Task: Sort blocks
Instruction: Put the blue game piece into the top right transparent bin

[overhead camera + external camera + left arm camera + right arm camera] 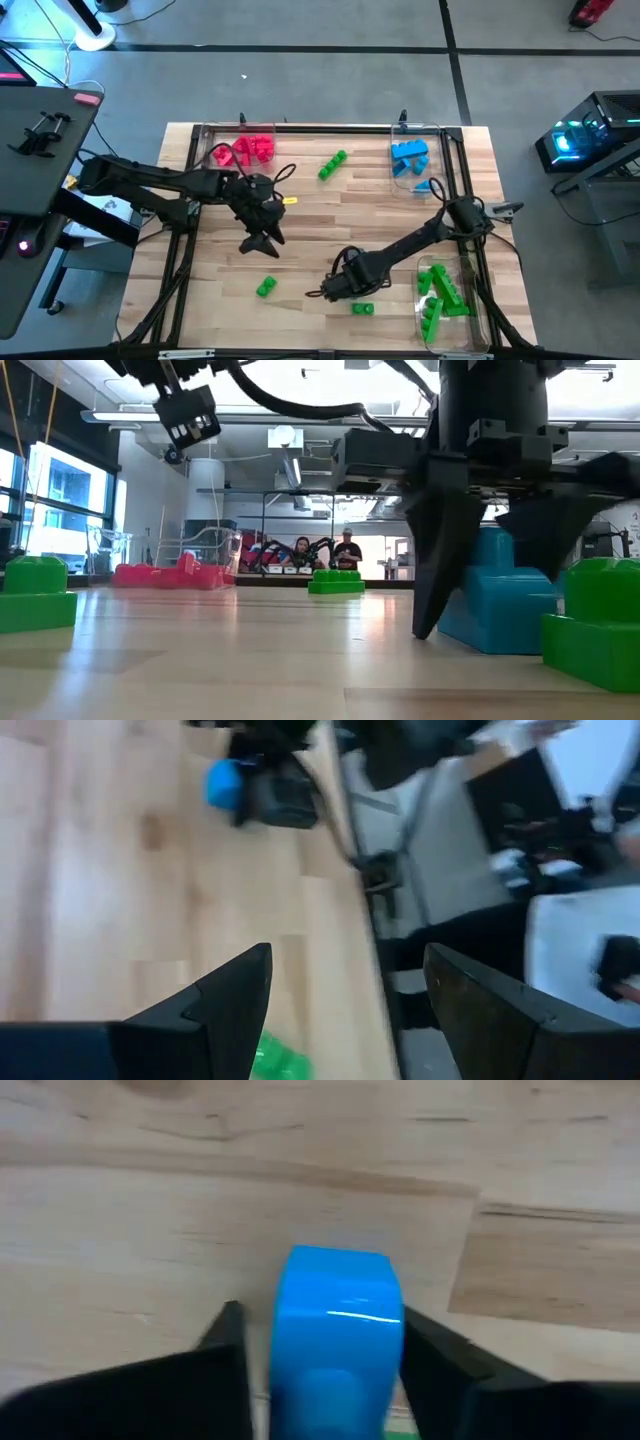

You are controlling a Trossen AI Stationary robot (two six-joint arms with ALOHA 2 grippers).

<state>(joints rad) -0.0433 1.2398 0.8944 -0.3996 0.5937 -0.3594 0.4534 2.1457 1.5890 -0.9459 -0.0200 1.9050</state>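
Note:
A bright blue block stands on the table near its front edge, also seen in the low view. My right gripper points straight down over it, open, with one finger on each side of the block. A thin strip of table shows between that finger and the block. My left gripper hangs open above the table's middle, touching nothing. Loose green blocks lie on the wood. My right gripper straddles the blue block from above, its fingertips down at the table top. The other finger stands right against the block's side; I cannot tell whether it touches. The block rests on the table.
Clear trays hold red blocks at the far left, blue blocks at the far right and green blocks at the near right. A blue block lies at the near end of the blue tray. A dark frame borders the table.

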